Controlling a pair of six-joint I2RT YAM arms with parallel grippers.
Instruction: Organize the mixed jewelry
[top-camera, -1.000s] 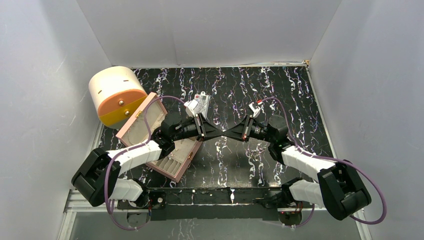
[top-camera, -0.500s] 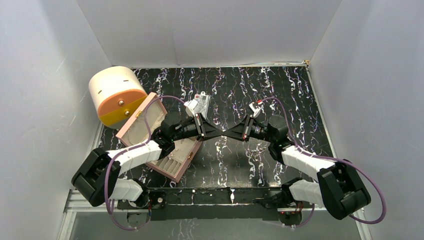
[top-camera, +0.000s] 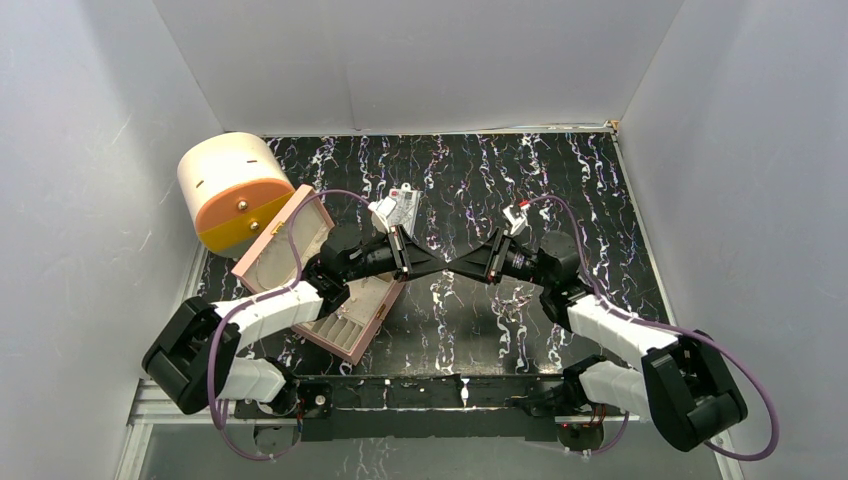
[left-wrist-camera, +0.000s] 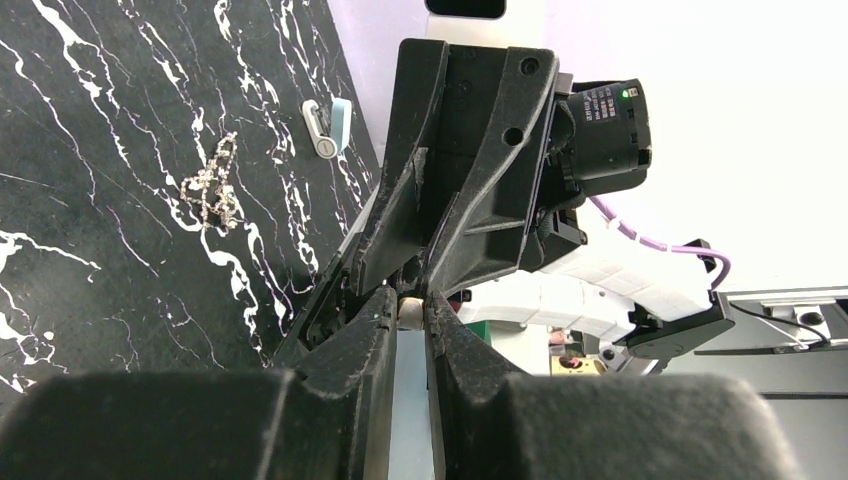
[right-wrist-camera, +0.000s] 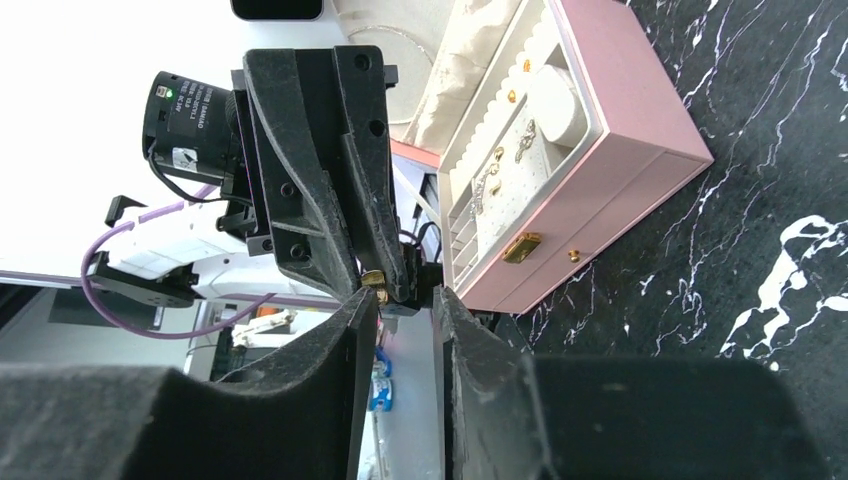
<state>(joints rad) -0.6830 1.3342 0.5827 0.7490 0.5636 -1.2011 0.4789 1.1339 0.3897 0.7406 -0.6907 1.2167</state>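
Note:
My two grippers meet tip to tip above the middle of the table. The left gripper (top-camera: 443, 267) (left-wrist-camera: 410, 298) is shut on a tiny stud (left-wrist-camera: 410, 312), pale from behind and gold (right-wrist-camera: 372, 279) from the front. The right gripper (top-camera: 459, 267) (right-wrist-camera: 404, 296) faces it, its jaws apart on either side of the left fingertips and gripping nothing. A thin chain piece (left-wrist-camera: 212, 185) lies on the black marble table. Several small earrings (right-wrist-camera: 500, 165) sit in the top tray of the open pink box (top-camera: 358, 322) (right-wrist-camera: 610, 170).
A cream and orange cylinder (top-camera: 230, 190) stands at the back left beside the box's raised lid (top-camera: 285, 245). A clear packet with a white card (top-camera: 405, 207) lies behind the left wrist. A light-blue block (left-wrist-camera: 341, 118) rests near the chain.
The right gripper's jaws have opened from shut. The left gripper's jaws narrowed onto the stud. Both arms have stayed almost where they were.

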